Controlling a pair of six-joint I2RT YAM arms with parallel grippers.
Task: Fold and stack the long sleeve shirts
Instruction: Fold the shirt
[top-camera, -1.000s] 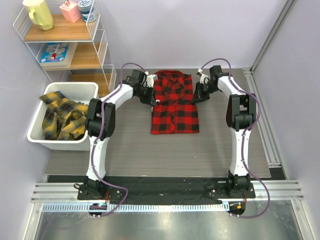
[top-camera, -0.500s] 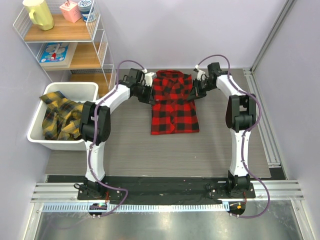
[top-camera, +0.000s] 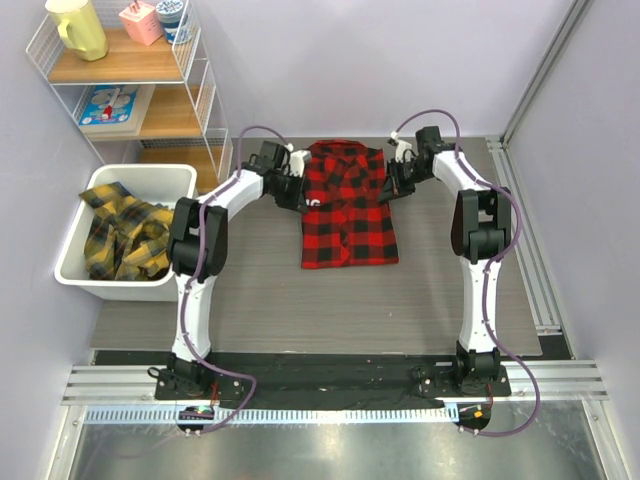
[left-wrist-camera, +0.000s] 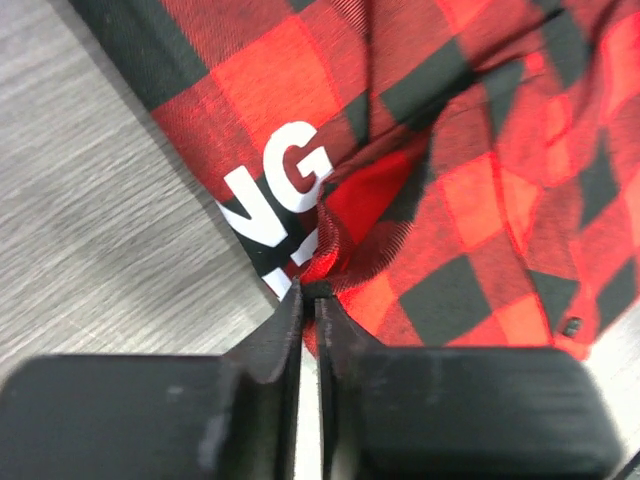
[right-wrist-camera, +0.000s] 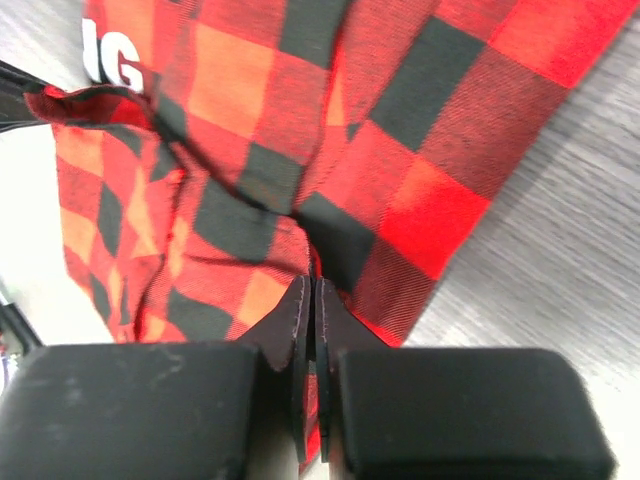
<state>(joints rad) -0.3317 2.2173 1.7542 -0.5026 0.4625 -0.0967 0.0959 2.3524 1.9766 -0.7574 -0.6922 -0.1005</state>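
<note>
A red-and-black checked long sleeve shirt (top-camera: 348, 215) lies folded at the back middle of the table, collar away from me. My left gripper (top-camera: 298, 192) is shut on its left edge, pinching cloth beside the white lettering (left-wrist-camera: 290, 180) in the left wrist view, where the gripper (left-wrist-camera: 312, 292) holds a small fold of the shirt (left-wrist-camera: 470, 170). My right gripper (top-camera: 390, 190) is shut on the shirt's right edge; in the right wrist view the gripper (right-wrist-camera: 314, 285) grips the shirt (right-wrist-camera: 300, 120). Yellow-and-black checked shirts (top-camera: 122, 238) lie bunched in a bin.
The white bin (top-camera: 120, 290) stands at the table's left edge. A wire shelf (top-camera: 130, 80) with a yellow jug and small items is at the back left. A metal rail (top-camera: 530, 250) runs along the right side.
My right gripper shifted a little toward the back along the shirt's side, and both grippers stay closed on its edges. The shirt's upper sides are gathered slightly inward.
</note>
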